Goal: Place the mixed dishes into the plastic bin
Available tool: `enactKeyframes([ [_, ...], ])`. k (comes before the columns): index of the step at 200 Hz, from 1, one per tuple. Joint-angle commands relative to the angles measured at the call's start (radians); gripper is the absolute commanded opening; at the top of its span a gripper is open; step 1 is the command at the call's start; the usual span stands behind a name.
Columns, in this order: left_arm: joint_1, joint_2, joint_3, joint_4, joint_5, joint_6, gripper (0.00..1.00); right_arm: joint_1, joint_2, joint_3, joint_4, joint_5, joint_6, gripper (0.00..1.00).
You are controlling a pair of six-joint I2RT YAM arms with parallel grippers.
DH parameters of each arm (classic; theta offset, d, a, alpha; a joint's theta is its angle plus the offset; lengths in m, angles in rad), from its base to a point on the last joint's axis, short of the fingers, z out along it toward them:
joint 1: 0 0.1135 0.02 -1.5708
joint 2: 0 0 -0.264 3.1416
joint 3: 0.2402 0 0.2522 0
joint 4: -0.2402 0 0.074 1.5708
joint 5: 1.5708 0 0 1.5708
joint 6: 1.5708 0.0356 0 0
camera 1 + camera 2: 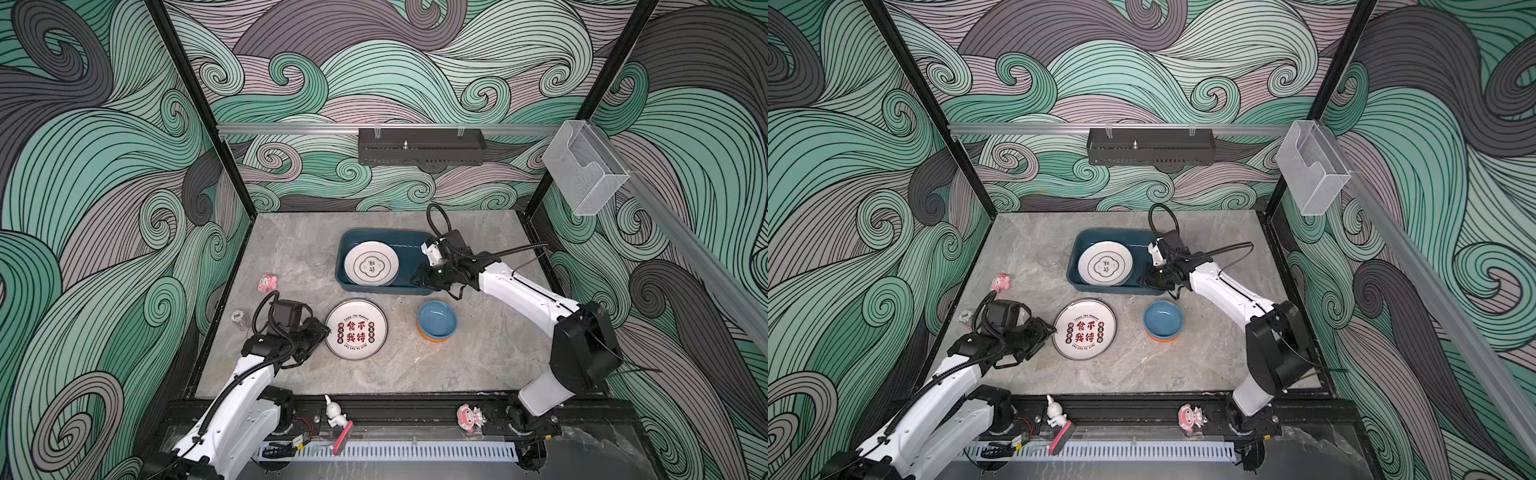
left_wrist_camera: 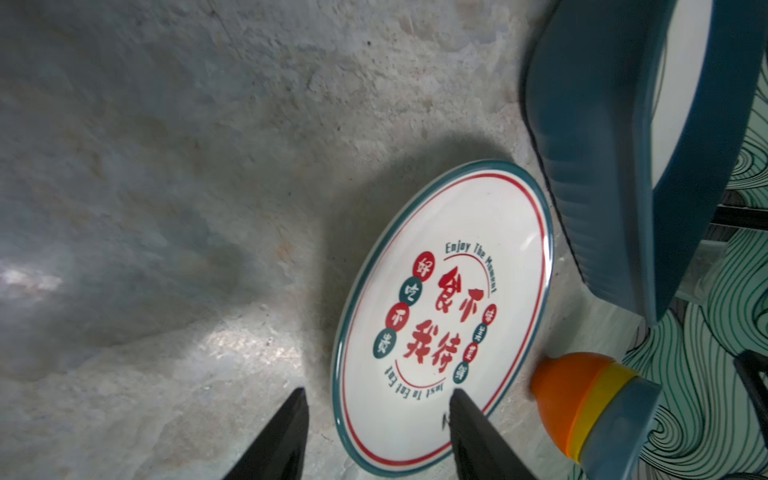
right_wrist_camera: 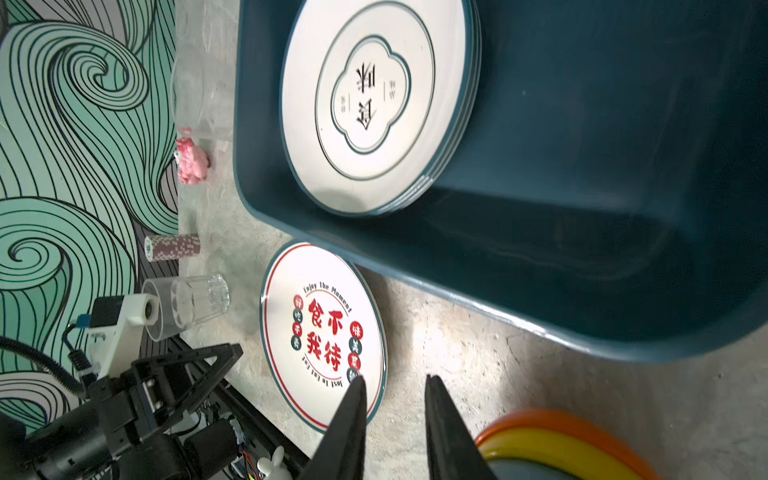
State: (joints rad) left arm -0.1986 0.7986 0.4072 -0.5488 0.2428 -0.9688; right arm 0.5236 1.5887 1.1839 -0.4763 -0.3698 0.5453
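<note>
Your left gripper (image 2: 376,395) is half-open straddling the printed plate (image 2: 449,299) rim, plate flat on the table (image 1: 415,365) just beside the plastic bin (image 1: 409,249): seat deeper, pinch firm, lift level over its wall.

The plastic bin (image 1: 347,249) is dark teal-blue. The plate in the bin (image 1: 371,264) is white, with a dark clover-shaped outline and black characters. The plate on the table (image 1: 356,329) is white too — teal rim, thin red ring, red characters. The stack of bowls (image 2: 582,407) shows blue, yellow and orange bands.
</note>
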Motion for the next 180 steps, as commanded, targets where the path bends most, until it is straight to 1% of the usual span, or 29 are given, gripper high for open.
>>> enactKeyframes([
  [1, 0.000, 0.022, -0.024, 0.070, -0.047, 0.020, 0.53, 0.008, -0.049, -0.043, -0.003, 0.002, -0.028, 0.27],
  [16, -0.001, 0.046, -0.044, 0.112, -0.048, 0.011, 0.50, 0.010, -0.062, -0.064, -0.003, 0.002, -0.027, 0.27],
  [36, 0.000, 0.074, -0.070, 0.186, -0.022, -0.003, 0.46, 0.015, -0.070, -0.076, 0.006, 0.001, -0.025, 0.27],
  [79, 0.001, 0.134, -0.129, 0.318, 0.012, -0.035, 0.39, 0.024, -0.059, -0.051, 0.011, -0.005, -0.023, 0.27],
  [138, 0.001, 0.224, -0.157, 0.382, 0.058, -0.029, 0.27, 0.036, -0.027, -0.034, 0.017, -0.003, -0.015, 0.27],
  [180, 0.001, 0.302, -0.148, 0.388, 0.087, -0.008, 0.15, 0.038, -0.020, -0.029, 0.019, 0.003, -0.011, 0.27],
])
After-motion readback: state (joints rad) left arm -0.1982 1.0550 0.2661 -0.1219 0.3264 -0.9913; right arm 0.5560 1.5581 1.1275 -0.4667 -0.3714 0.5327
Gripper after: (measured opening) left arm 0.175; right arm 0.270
